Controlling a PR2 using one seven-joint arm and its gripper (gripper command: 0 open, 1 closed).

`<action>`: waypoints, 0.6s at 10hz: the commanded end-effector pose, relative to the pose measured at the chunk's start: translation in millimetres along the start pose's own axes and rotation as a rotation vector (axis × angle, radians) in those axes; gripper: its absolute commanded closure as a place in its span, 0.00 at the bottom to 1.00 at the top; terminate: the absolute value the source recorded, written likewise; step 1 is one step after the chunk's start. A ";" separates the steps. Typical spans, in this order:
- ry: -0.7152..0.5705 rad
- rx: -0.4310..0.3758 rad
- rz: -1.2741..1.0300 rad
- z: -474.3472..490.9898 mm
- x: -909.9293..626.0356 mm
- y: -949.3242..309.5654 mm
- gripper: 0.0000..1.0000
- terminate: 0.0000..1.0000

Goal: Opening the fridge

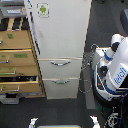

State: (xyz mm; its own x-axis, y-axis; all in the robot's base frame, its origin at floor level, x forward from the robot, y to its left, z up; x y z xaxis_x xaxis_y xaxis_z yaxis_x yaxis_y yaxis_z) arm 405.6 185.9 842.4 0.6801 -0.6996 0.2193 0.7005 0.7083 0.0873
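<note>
The tall white fridge [62, 35] stands in the middle of the exterior view. Its large upper door carries a small green-figure sticker [43, 9] near the top left and looks shut. Below it are two drawers, each shut, with a curved silver upper handle [60, 63] and lower handle [61, 81]. The gripper just shows at the bottom edge of this view, and no arm reaches toward the fridge.
A tan wooden drawer cabinet [17, 60] stands against the fridge on the exterior view's left, some drawers pulled out. A white and blue robot body [114, 67] with cables stands on the right. Two small white pieces [33, 121] of the gripper show at the bottom edge above dark floor.
</note>
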 end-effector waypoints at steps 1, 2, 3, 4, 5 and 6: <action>-0.001 -0.173 -0.063 1.4 70.3 19.7 0.00 0.00; -0.010 -0.168 -0.086 4.7 98.3 25.6 0.00 0.00; -0.019 -0.169 -0.076 6.7 113.8 32.0 0.00 0.00; -0.019 -0.145 -0.077 7.7 128.7 37.6 0.00 0.00; -0.009 -0.124 -0.045 7.2 147.4 49.9 0.00 0.00; 0.010 -0.096 0.022 2.9 167.7 62.2 0.00 0.00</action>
State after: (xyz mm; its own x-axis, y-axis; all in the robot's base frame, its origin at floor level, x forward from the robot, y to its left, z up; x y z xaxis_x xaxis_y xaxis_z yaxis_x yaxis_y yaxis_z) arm 479.4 141.5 866.2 0.6281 -0.7437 0.2287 0.7716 0.6332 -0.0601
